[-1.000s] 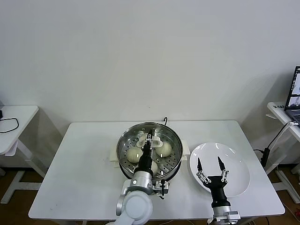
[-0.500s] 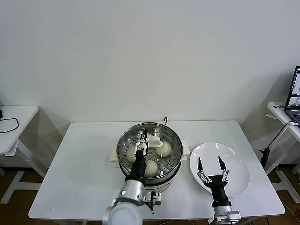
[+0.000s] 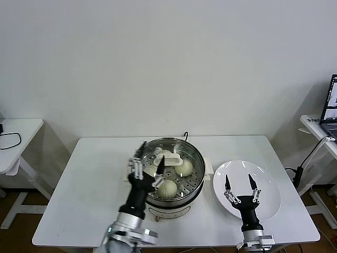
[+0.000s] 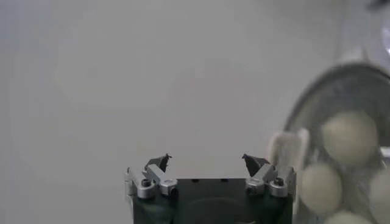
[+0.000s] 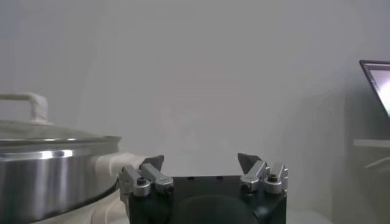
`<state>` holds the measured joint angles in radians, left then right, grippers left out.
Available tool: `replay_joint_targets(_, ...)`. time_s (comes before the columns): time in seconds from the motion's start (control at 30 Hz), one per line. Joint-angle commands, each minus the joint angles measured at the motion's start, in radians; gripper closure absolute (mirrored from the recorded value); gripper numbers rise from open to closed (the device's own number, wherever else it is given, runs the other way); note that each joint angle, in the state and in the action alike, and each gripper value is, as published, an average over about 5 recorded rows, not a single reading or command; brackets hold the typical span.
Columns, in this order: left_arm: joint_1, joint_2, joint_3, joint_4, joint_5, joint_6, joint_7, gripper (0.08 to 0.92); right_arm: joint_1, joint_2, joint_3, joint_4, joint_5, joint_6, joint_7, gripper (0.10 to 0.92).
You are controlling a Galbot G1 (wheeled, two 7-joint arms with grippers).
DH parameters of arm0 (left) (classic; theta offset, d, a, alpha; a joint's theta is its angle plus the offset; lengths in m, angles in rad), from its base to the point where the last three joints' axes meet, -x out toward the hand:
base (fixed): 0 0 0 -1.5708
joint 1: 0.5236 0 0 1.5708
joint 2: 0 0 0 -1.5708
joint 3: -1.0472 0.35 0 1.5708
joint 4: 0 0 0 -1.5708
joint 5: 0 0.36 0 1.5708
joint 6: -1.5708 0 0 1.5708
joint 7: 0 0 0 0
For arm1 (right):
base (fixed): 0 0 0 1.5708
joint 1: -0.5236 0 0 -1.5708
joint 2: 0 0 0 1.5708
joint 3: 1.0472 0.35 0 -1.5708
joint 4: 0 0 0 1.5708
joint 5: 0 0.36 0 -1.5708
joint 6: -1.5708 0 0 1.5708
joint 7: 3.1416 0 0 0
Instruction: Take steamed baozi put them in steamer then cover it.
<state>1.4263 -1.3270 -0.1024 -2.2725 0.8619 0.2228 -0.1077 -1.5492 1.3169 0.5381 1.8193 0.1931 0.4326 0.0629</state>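
Steamer (image 3: pixel 168 171) sits mid-bench (image 3: pixel 89 200), lidded: glass cover (image 3: pixel 169 164) on top, its white handle (image 3: pixel 167 157) at centre. Steamed baozi (image 3: pixel 167 188) visible through the glass, resting on the perforated tray; another bun (image 3: pixel 184 167) lies toward the plate side. Four in all, though one is partly hidden behind the left arm.

Left tool (image 3: pixel 149 162) now hangs above the steamer's left rim, fingers spread wide, nothing between them. A second ago it was pinched on the cover handle at the pot's centre; half a second ago it had let go and begun lifting off. Since then it has drawn back toward the robot's left and risen, clear of the handle. Cover has stayed put where it was released.

Left wrist view confirms: left tool (image 4: pixel 207 163) spread apart and empty, with the steamer (image 4: pixel 341 85) and pale buns (image 4: pixel 349 137) off to one side rather than under it.

Right tool (image 3: pixel 240 184) hovers over the white plate (image 3: pixel 268 205), fingers apart, empty. It holds almost the same place as in both earlier frames. Right wrist view: right tool (image 5: pixel 201 161) spread open, steamer wall (image 5: pixel 49 176) and cover handle (image 5: pixel 27 103) beside it.

Laptop (image 3: pixel 330 108) on a side table at far right.
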Motion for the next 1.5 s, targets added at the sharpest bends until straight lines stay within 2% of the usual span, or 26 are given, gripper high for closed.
replay_joint_targets(0.03, 0.122, -0.111, -0.406, 0.06, -0.785, -0.299, -0.002, 0.177, -0.019, -0.009, 0.031, 0.115, 0.028, -0.098, 0.003, 0.203)
replay_joint_targets(0.2, 0.14, -0.119, -0.457, 0.11, -0.786, -0.339, 0.064, 0.177, -0.024, -0.01, 0.049, 0.135, 0.034, -0.114, 0.003, 0.203)
replay_joint_targets(0.33, 0.149, -0.129, -0.473, 0.143, -0.786, -0.355, 0.085, 0.177, -0.028, -0.007, 0.052, 0.149, 0.044, -0.125, 0.0, 0.203)
replay_joint_targets(0.87, 0.177, -0.138, -0.476, 0.186, -0.78, -0.393, 0.103, 0.177, -0.046, 0.0, 0.058, 0.182, 0.046, -0.15, -0.004, 0.203)
replay_joint_targets(1.5, 0.19, -0.145, -0.469, 0.175, -0.778, -0.388, 0.108, 0.177, -0.045, -0.004, 0.062, 0.203, 0.037, -0.192, 0.001, 0.203)
